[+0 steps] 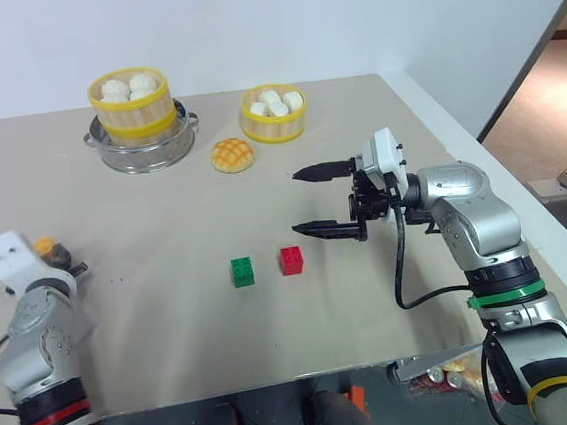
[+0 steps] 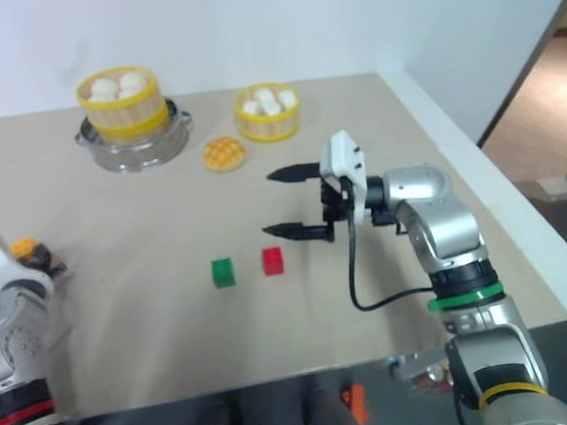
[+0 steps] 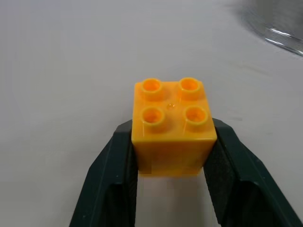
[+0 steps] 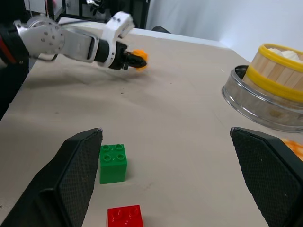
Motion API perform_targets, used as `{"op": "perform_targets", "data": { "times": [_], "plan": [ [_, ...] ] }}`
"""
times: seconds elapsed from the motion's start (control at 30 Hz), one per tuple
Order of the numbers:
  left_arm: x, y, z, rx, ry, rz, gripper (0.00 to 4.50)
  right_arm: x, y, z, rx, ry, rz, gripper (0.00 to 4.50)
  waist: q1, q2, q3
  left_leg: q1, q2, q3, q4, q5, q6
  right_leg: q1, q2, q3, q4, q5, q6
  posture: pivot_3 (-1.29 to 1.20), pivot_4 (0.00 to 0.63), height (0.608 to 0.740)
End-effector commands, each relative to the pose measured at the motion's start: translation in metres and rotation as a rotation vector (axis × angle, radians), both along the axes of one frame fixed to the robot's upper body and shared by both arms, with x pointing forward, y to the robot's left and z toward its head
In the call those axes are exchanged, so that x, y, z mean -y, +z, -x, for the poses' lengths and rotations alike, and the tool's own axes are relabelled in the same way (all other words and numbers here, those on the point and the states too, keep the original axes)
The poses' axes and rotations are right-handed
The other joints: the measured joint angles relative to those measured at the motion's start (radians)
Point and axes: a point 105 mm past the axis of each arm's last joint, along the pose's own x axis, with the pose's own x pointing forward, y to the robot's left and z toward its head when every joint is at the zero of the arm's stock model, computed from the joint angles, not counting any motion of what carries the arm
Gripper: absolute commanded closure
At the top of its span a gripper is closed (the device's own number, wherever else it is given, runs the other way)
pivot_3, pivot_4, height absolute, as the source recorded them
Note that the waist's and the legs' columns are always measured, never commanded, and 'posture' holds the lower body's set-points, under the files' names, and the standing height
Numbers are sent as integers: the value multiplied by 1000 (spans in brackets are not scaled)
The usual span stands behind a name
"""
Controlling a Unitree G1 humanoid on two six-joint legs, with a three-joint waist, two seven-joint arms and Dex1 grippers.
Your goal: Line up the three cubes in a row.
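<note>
Over at the table's (image 1: pixel 173 314) left edge, our left gripper (image 3: pixel 170 156) is closed on the orange-yellow cube (image 3: pixel 171 125), one black finger pressed flat against each side wall and the four studs facing up. From the head views we cannot tell whether the cube rests on the surface or hangs just above it.

Near the middle of the table the green cube (image 1: pixel 242 272) and the red cube (image 1: pixel 291 260) sit just beside each other with a small gap, green on the left, roughly level with one another. The orange-yellow cube is well apart from them, far to the left.

Our right gripper (image 1: pixel 325 200) hovers just right of the red cube, pointing left, its jaws spread wide with nothing between them.

We judge these cubes to be light, rigid, hollow plastic: they will not deform under the fingers, but the smooth walls could slip if the squeeze is off-centre. Flat opposite sides, below the studs, are the sensible place to grip, as the left gripper does now. Being so light, a nudge from a finger would likely push one out of line.

Further back stand two bamboo steamers (image 1: pixel 273 113) and a golden bun (image 1: pixel 232 155), clear of the work.
</note>
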Motion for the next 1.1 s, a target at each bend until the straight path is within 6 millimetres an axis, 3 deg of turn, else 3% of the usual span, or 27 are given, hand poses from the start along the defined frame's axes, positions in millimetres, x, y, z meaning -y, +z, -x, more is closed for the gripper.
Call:
{"op": "perform_targets", "data": {
  "times": [0.03, 0.13, 0.23, 0.33, 0.5, 0.7, 0.9, 1.1],
  "plan": [
    [53, 10, -12, -36, -450, -236, 3172, 2, 7, 1, 50, 1, 21, 0, -2, 0, 0, 0, 0, 0, -1, 0, 0, 0, 0, 0, 0, -1, -2, 0, 150, 740],
    [92, 13, -9, -34, -773, -310, 3172, 4, 7, -1, 50, -4, 27, 0, 3, 1, 0, -1, 0, 1, -1, 0, 0, -1, -1, -1, -1, -2, -3, 0, 150, 740],
    [135, 8, 8, -29, -1149, -398, 3172, 6, 7, -3, 48, -16, 34, 0, 3, 1, 0, -2, 0, 2, -3, 0, 0, -3, -2, 0, -1, -2, -4, 0, 150, 740],
    [154, 1, 22, -46, -1376, -400, 3172, 8, 6, -3, 48, -26, 48, 0, 4, 1, 0, -2, 1, 3, -5, 0, 0, -4, -1, 0, -1, -3, -5, 0, 150, 740],
    [144, -8, 36, -112, -1547, -437, 3172, 14, 4, -2, 48, -46, 69, 0, -5, 1, 1, -1, 2, 2, -9, 0, 0, -5, 1, 0, 0, -3, -3, 0, 150, 740],
    [144, -13, 36, -127, -1650, -456, 3172, 20, 1, -1, 47, -73, 83, 0, -6, 2, 1, -1, 2, 1, -10, 0, 0, -5, 2, -1, 0, -4, -3, 0, 150, 740],
    [149, -14, 33, -120, -1693, -467, 3172, 24, 0, 0, 46, -91, 94, 0, -6, 2, 1, -1, 2, 1, -9, 0, 0, -5, 1, 0, 0, -4, -2, 0, 150, 740],
    [138, -10, 33, -135, -1682, -468, 3172, 26, -1, 1, 42, -98, 98, 0, -8, 2, 1, -1, 2, 1, -9, 0, 0, -5, 2, 0, 1, -4, -2, 0, 150, 740]
  ]
}}
